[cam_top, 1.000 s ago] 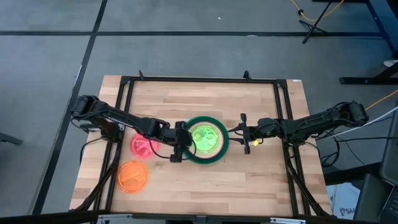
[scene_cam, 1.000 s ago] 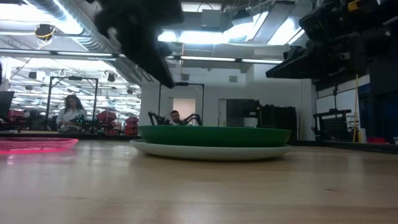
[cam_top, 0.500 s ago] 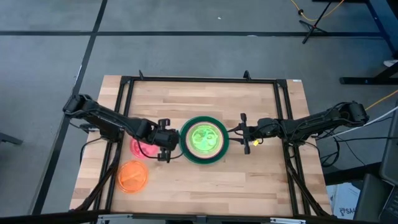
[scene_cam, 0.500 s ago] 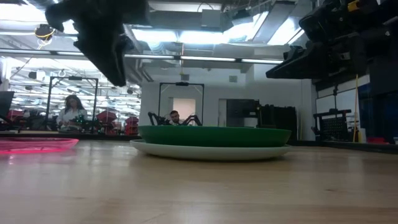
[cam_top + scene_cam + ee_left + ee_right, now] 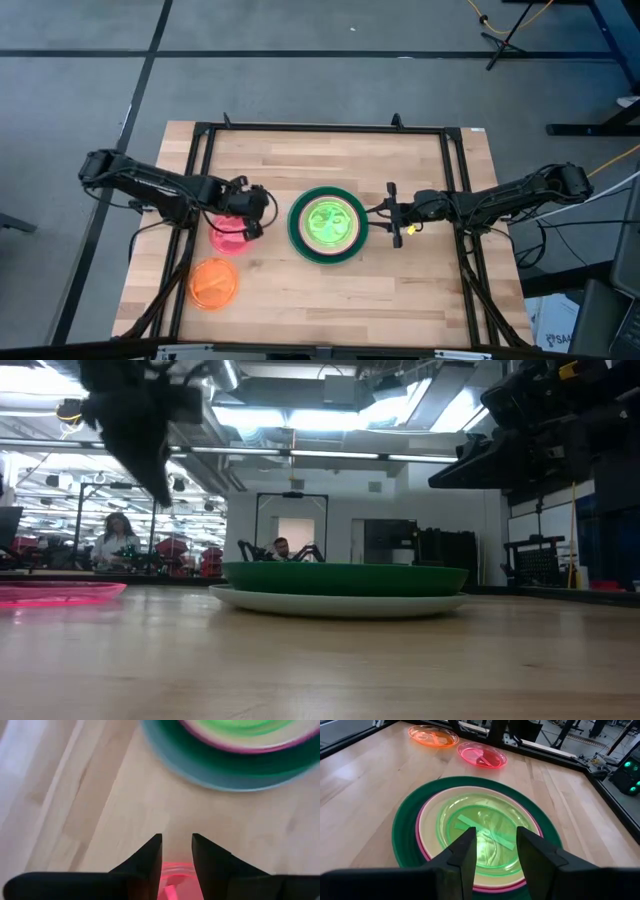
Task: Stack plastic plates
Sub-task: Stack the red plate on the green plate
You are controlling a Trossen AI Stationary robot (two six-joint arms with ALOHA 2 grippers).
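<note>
A stack of plastic plates sits at the middle of the tabletop (image 5: 400,290) — the dark green plate (image 5: 296,232) is the widest layer seen from above, with a light blue plate (image 5: 200,776) showing under its rim in the left wrist view, then a magenta plate (image 5: 420,849) as a thin ring, a peach plate (image 5: 431,817) inside that, and a translucent lime green plate (image 5: 328,222) on top. Whether one or two lime plates lie there cannot be told. Toward the left edge, well apart from the stack, the pink-red plate (image 5: 228,237) lies flat on the wood, and the orange plate (image 5: 214,283) lies just beside it, nearer the front left corner. The left hand (image 5: 252,214) hangs over the pink-red plate's rim on the side facing the stack; its fingers (image 5: 150,857) stand slightly spread with nothing between them, and the plate's red glow shows through the gap. The right hand (image 5: 391,211) waits just beside the stack on the side toward the right edge, held above the wood — its fingers (image 5: 464,851) are spread and empty, pointing at the lime plate
</note>
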